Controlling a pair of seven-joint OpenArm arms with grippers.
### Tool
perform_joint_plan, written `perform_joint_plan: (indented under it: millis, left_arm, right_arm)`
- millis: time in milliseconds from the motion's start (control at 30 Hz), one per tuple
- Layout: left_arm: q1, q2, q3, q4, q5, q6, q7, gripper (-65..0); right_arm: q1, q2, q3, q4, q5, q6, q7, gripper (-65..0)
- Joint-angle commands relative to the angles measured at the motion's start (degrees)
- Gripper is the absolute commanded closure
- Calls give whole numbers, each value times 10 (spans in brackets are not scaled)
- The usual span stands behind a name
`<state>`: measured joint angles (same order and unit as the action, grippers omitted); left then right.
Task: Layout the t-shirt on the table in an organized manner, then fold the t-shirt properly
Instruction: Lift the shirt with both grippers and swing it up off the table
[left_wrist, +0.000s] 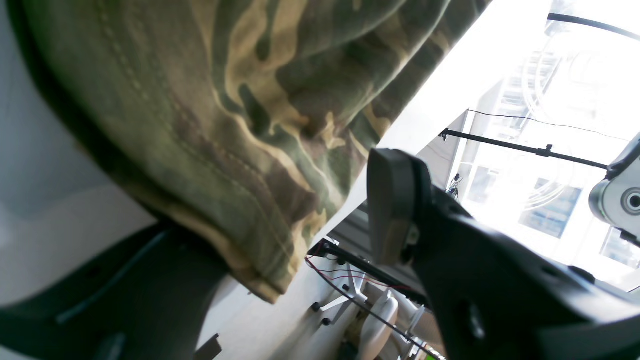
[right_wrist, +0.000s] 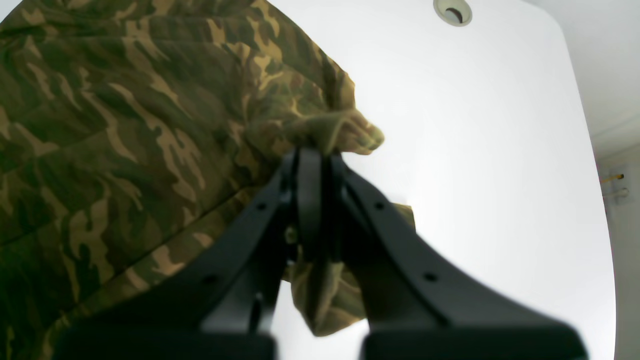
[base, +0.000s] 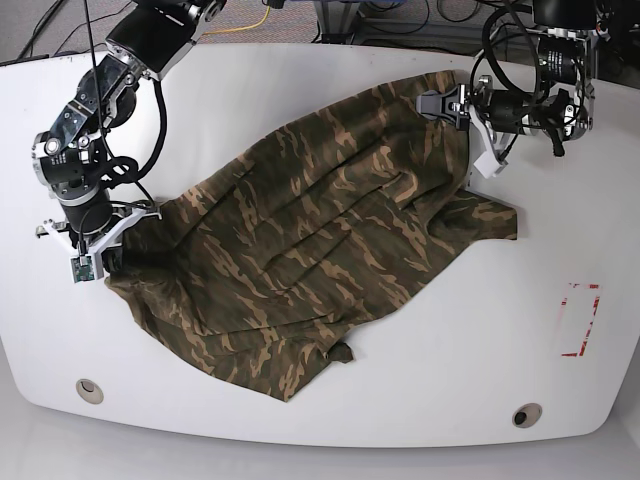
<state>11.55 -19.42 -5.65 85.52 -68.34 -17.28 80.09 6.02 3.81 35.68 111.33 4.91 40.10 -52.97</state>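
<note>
Across the wide glossy white table (base: 420, 400) lies the soft olive, brown and tan camouflage t-shirt (base: 320, 250), still rumpled: best spread taut with the right gripper (right_wrist: 312, 160) clenched on its hem, left gripper (left_wrist: 280, 210) half-parted around the far edge.

T-shirt (base: 320, 250): camouflage print in olive, brown and tan, spread diagonally and rumpled across table (base: 420, 400), running from the near left to the far right, creased along its length. Left corner and far-right edge bunched and lifted. Table: glossy white, rounded edges, two round holes near front edge, red rectangular outline at right.
</note>
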Motion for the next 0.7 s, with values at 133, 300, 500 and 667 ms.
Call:
perform_joint_plan:
  millis: [133, 300, 500, 667]
  left_arm:
    - [2, -5, -1, 6, 5, 1, -1, -296]
    - [2, 1, 1, 6, 31, 1, -1, -297]
    - [1, 34, 22, 6, 52, 1, -1, -294]
    - [1, 36, 27, 6, 52, 1, -1, -278]
  right_arm:
    - [10, 6, 1, 12, 9, -1, 14, -17]
    - [10, 7, 1, 12, 9, -1, 14, -17]
    - [10, 7, 1, 12, 9, -1, 14, -17]
    - [10, 7, 1, 12, 9, -1, 14, -16]
